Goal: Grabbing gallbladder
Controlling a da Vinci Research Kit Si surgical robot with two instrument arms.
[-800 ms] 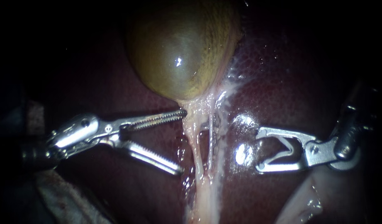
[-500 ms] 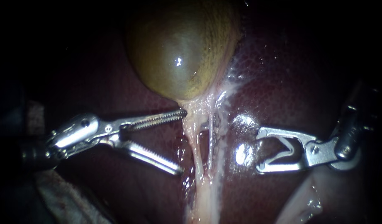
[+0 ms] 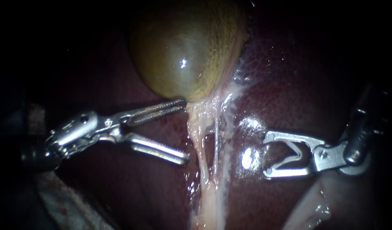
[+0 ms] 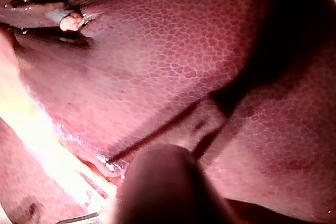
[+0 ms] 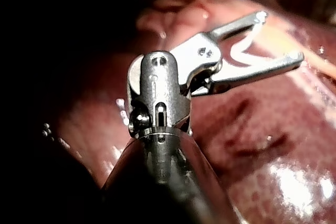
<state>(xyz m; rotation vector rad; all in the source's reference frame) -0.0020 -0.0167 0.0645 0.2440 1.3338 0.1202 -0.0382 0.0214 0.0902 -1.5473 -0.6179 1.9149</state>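
The olive-green gallbladder [image 3: 185, 51] bulges at the top centre of the endoscope view, narrowing below into pale strands [image 3: 206, 140] that run down over the liver [image 3: 281, 85]. My left instrument [image 3: 184, 130] comes in from the left with serrated jaws wide open. Its upper jaw tip lies against the gallbladder's lower edge; its lower jaw hangs beside the strands. My right instrument [image 3: 265, 154] waits to the right of the strands, jaws open and holding a V-shaped clip. The right wrist view shows those jaws [image 5: 281, 36] parted above glistening tissue. In the left wrist view only a blurred shaft [image 4: 168, 187] shows over liver [image 4: 173, 61].
Dark red, wet liver surrounds the strands on both sides. A pale fold of tissue [image 3: 319, 208] lies at the lower right, and greyish tissue [image 3: 68, 204] at the lower left under my left instrument's shaft.
My left instrument has lifted and moved toward the gallbladder's lower edge, its jaws still open. The right instrument has stayed in place.
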